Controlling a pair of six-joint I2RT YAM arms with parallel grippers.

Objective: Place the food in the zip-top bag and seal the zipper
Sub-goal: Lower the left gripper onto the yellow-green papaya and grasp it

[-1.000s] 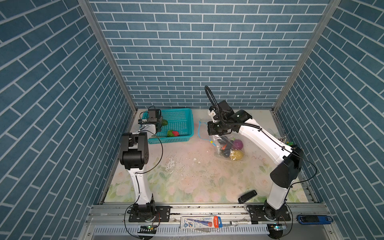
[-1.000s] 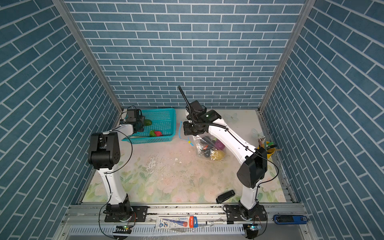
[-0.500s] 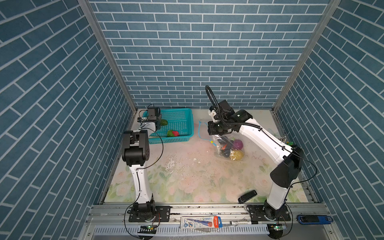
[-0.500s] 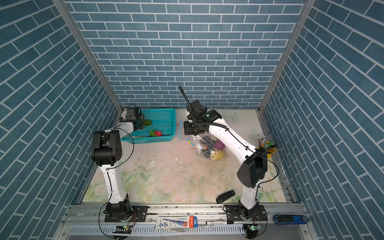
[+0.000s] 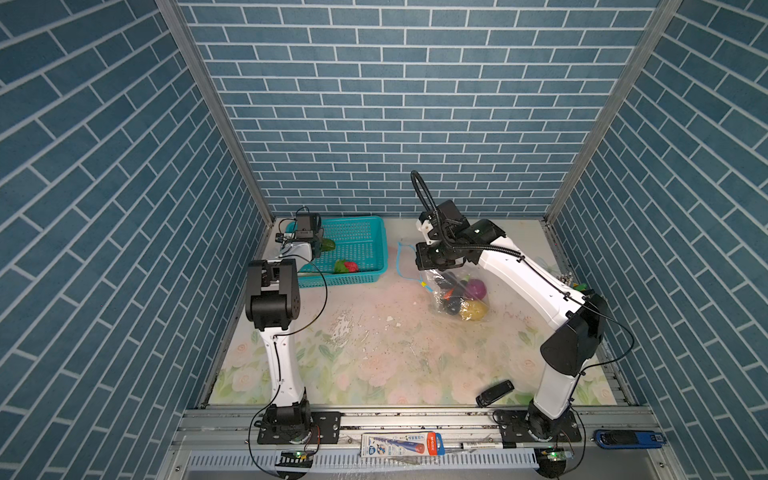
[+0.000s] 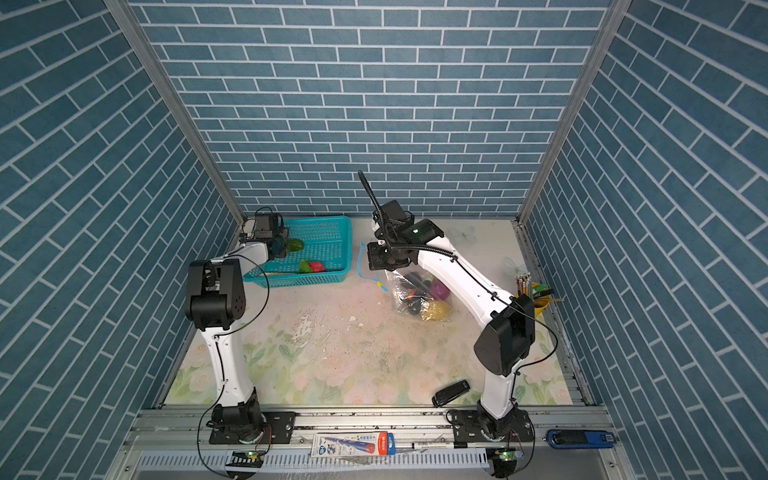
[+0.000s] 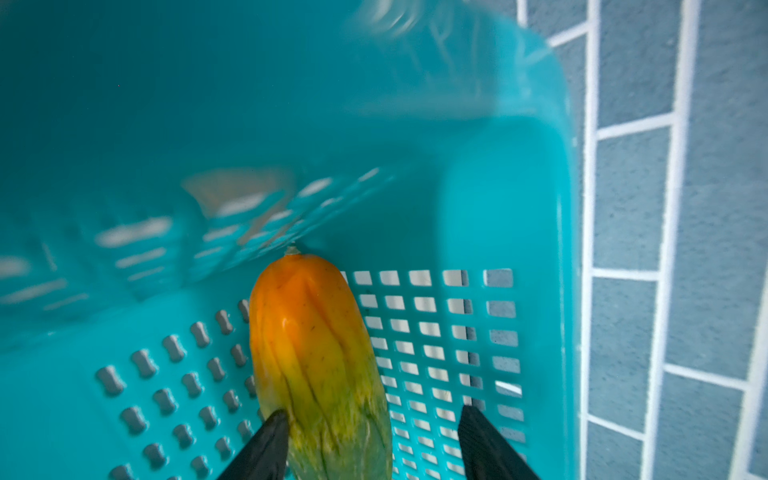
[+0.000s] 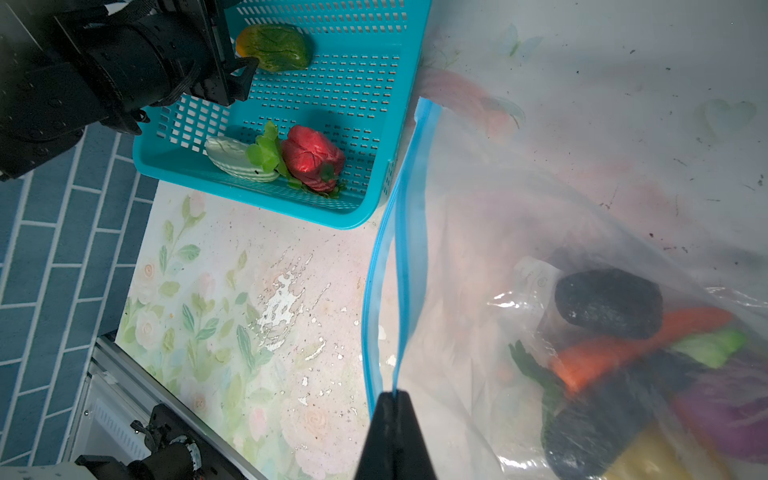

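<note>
The clear bag (image 8: 540, 208) on the tabletop (image 8: 249, 291) holds carrot (image 8: 615, 353), onion (image 8: 723, 407), eggplant (image 8: 609, 301), yellow fruit (image 5: 471, 309); its blue zipper (image 8: 405, 232) gapes. In the basket (image 8: 324, 205) lie a red pepper (image 8: 311, 158), cabbage (image 8: 237, 160) and an orange-green fruit (image 7: 311, 353).

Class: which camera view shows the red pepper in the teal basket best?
The right wrist view: the red pepper lies large and glossy in the teal basket, beside a green-and-white leafy vegetable. Both top views show only a small red spot there. The left wrist view does not show it.

Left jaws apart, right jaws together.
</note>
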